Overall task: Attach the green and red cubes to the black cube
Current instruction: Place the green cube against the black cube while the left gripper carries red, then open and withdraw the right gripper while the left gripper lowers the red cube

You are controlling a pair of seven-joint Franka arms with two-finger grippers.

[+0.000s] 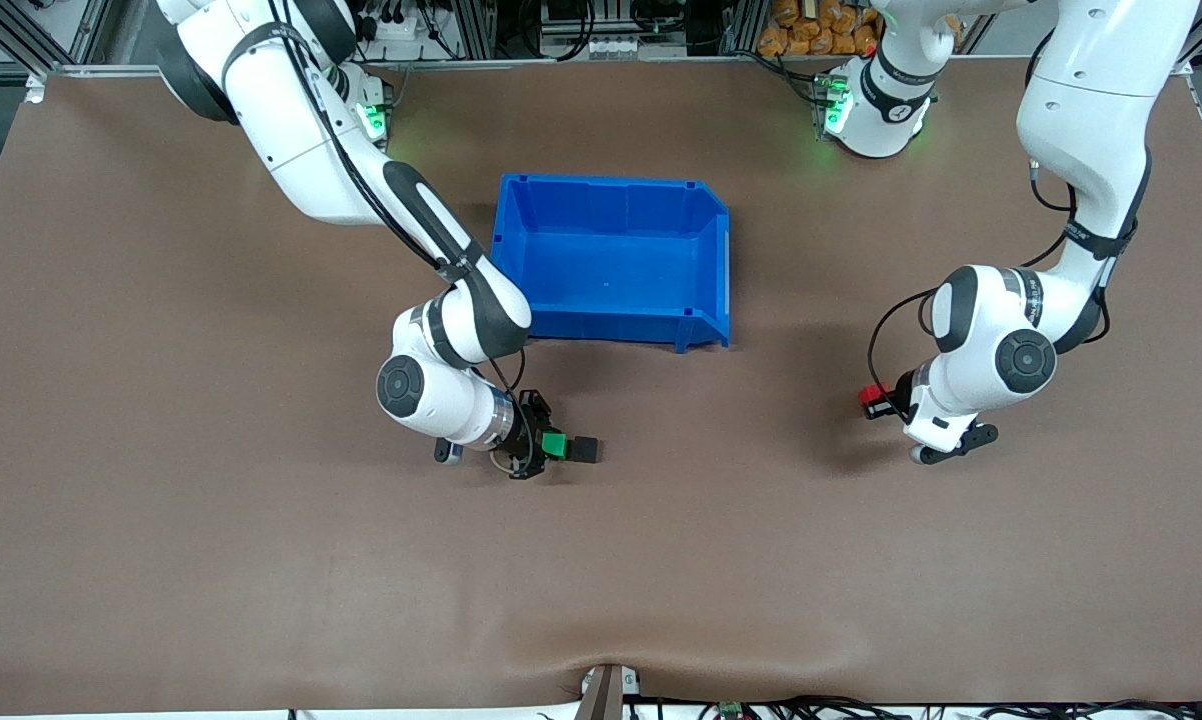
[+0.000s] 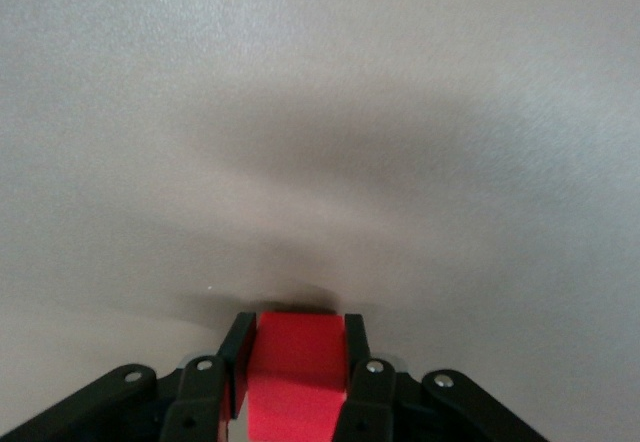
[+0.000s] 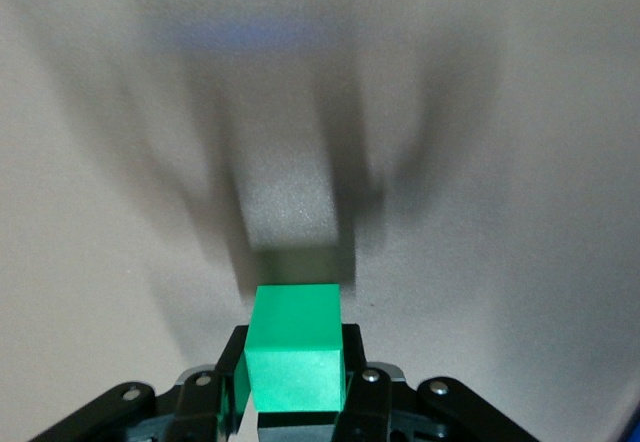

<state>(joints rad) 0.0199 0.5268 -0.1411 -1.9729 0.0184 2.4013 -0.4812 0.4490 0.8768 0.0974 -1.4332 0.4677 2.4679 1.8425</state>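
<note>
The green cube (image 1: 553, 444) is clamped in the right gripper (image 1: 551, 446) and pressed against the black cube (image 1: 586, 450) on the table (image 1: 261, 560), while the red cube (image 1: 872, 396), clamped in the left gripper (image 1: 876, 400) toward the left arm's end, is well apart and not yet attached.

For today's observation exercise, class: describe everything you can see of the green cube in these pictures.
The green cube is a small, plain, bright green block with flat faces and crisp edges, smooth and probably plastic. The right gripper is shut on it, one black finger against each of two opposite sides. It sits low over the brown table, nearer the front camera than the blue bin. Its outer face meets the black cube, as far as the front view shows.
</note>
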